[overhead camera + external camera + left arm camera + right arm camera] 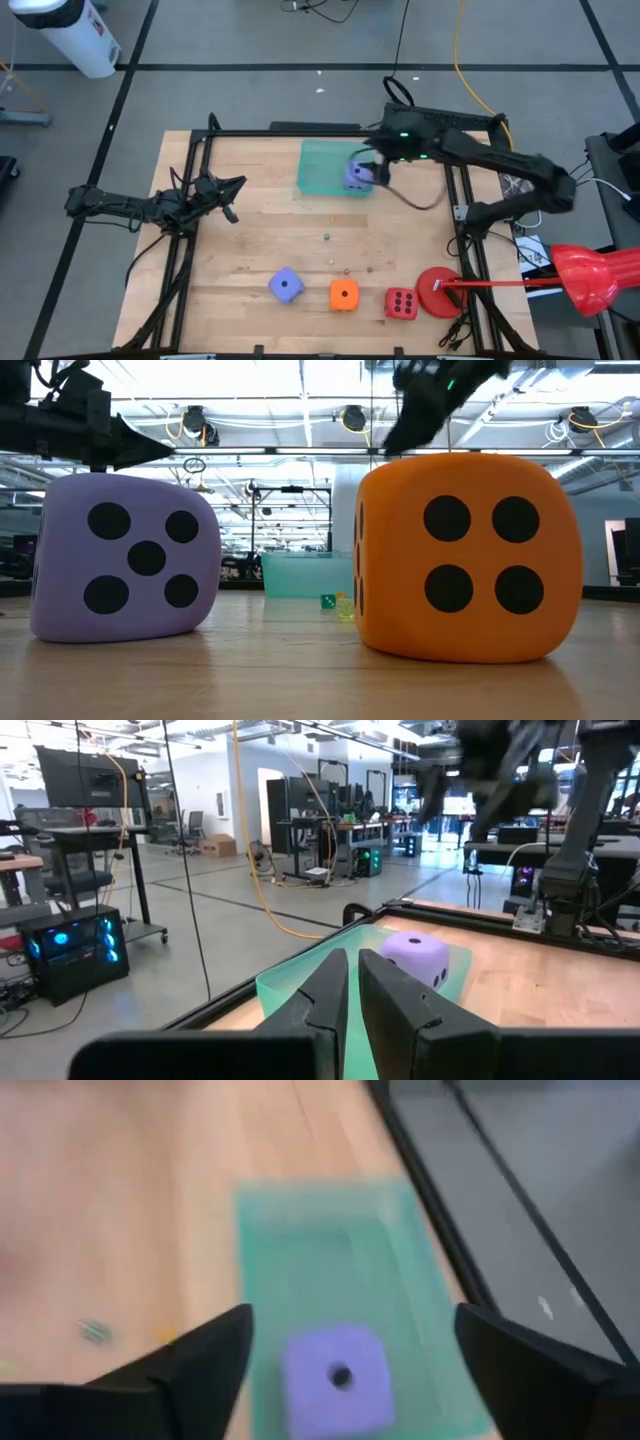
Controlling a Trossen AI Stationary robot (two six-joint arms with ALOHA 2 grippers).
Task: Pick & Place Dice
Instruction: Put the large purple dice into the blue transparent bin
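Observation:
A lavender die (356,177) lies in the pale green tray (322,165) at the far middle of the table; it also shows in the right wrist view (333,1378) and the left wrist view (419,956). My right gripper (373,168) (352,1320) hovers open above it, one finger to each side, apart from it. A second lavender die (286,285) (125,555), the orange die (343,295) (465,555) and the red die (401,303) stand in a row along the near edge. My left gripper (234,188) (352,962) waits shut at the table's left side.
A flat red disc (437,292) lies right of the red die, with a red long-handled thing (588,276) beyond the table's right edge. Tiny coloured bits (327,237) dot the table's middle. A black frame (190,200) borders the wooden top. A white cylinder (75,35) stands on the floor.

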